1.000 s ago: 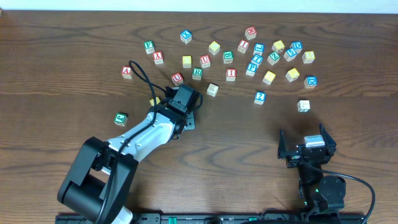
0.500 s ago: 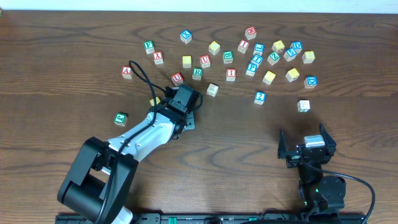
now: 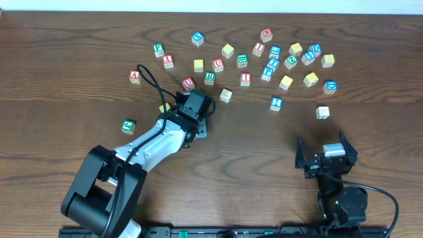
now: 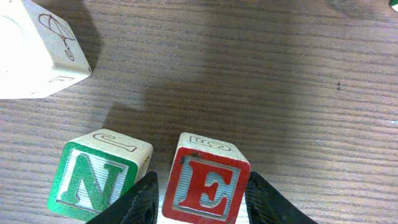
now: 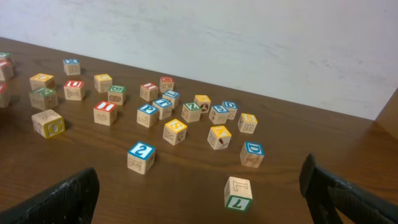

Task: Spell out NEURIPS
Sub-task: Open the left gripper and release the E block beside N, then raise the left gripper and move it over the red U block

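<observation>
In the left wrist view a red E cube (image 4: 207,188) stands on the table beside a green N cube (image 4: 94,182), which is on its left. My left gripper (image 4: 202,186) straddles the E cube, open, with a thin gap showing at the left finger. Overhead, the left gripper (image 3: 193,106) hides both cubes. A red U (image 3: 188,83), a green R (image 3: 209,77), a red I (image 3: 246,79) and a blue-faced cube (image 3: 268,73) lie beyond it. My right gripper (image 3: 325,157) stands wide open over bare wood at the near right, holding nothing (image 5: 199,198).
Several other letter cubes are scattered across the far table, densest at the back right (image 3: 295,59). A pale cube (image 4: 34,50) lies just ahead of the N. A green cube (image 3: 128,125) sits left of the left arm. A blue 2 cube (image 5: 142,155) and a green 7 cube (image 5: 238,193) lie before the right gripper.
</observation>
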{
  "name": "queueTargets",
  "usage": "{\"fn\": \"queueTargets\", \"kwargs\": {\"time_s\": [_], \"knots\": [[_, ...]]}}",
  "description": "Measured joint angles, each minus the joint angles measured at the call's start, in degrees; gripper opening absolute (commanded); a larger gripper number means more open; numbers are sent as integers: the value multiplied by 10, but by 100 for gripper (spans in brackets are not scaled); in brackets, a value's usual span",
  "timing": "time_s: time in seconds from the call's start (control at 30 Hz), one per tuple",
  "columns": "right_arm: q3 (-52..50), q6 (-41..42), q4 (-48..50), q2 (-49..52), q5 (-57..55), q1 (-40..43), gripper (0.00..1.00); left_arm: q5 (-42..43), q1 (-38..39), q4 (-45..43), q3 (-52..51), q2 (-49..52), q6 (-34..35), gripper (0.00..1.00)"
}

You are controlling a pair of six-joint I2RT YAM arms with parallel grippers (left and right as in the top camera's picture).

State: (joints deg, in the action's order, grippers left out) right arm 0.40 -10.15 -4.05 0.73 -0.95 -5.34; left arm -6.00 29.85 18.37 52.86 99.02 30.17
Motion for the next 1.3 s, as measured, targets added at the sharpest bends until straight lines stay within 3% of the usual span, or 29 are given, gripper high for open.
{"fn": "queueTargets", "kwargs": {"time_s": [1.3], "knots": [[0,0,0,0,0,0,99,-2,0,7,2,-43,-17,44]]}}
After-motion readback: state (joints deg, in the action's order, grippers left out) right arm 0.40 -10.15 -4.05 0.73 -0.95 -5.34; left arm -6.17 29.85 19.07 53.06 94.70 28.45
